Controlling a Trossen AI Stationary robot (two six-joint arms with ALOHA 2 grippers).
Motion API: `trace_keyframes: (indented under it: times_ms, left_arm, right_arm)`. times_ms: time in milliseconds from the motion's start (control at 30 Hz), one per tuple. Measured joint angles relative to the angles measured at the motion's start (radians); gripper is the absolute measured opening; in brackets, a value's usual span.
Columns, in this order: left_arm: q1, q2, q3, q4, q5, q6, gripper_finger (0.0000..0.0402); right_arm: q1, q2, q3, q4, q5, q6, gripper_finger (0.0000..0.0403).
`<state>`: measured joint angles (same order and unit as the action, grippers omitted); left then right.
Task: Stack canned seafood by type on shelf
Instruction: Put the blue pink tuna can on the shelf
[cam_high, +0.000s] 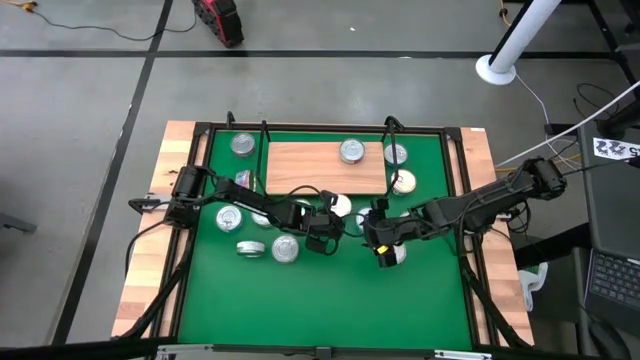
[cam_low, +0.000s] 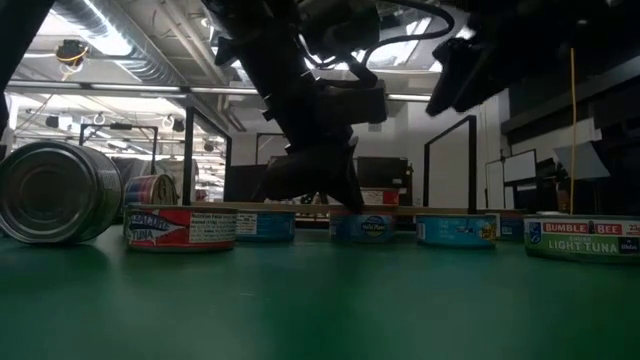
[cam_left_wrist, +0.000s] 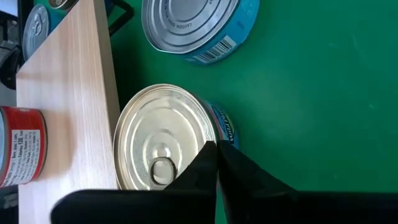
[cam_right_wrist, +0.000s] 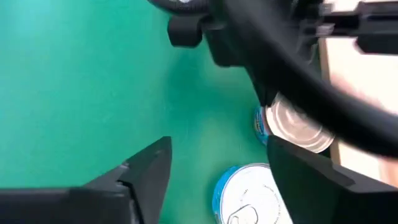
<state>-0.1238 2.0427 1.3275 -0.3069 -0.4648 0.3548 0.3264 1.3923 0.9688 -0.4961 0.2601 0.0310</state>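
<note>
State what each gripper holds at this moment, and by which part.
Nothing is held. The left gripper is shut, its fingers meeting at the rim of a silver-lidded can without clasping it. The right gripper is open over the green mat.

You see even, bright overhead light on the green mat (cam_high: 330, 290). In the low view, ceiling lights backlight the dark arms into silhouette. The right wrist view is motion-blurred; silver tin lids (cam_left_wrist: 163, 140) glare.

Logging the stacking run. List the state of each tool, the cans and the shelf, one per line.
Left tool: shut, empty, its tips at the pull-tab can.
Right tool: open, empty, above the mat.
Pull-tab can: flat, against the shelf edge.
Big can: on its side.
Shelf: one can on it.
</note>
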Motion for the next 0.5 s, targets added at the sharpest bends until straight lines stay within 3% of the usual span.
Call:
trace_keyframes:
  times_ms: [200,500]
  left_arm:
    - [-0.002,0.001,0.026,-0.011,0.016,-0.039,0.0001]
    - [-0.003,-0.020,0.037,-0.064,0.048,-0.177,0.0000]
  right_arm:
    - [0.000,0.086,0.000,0.024,0.038,-0.141,0.0295]
    - [0.000,0.203,0.000,0.081,0.225,-0.223,0.0296]
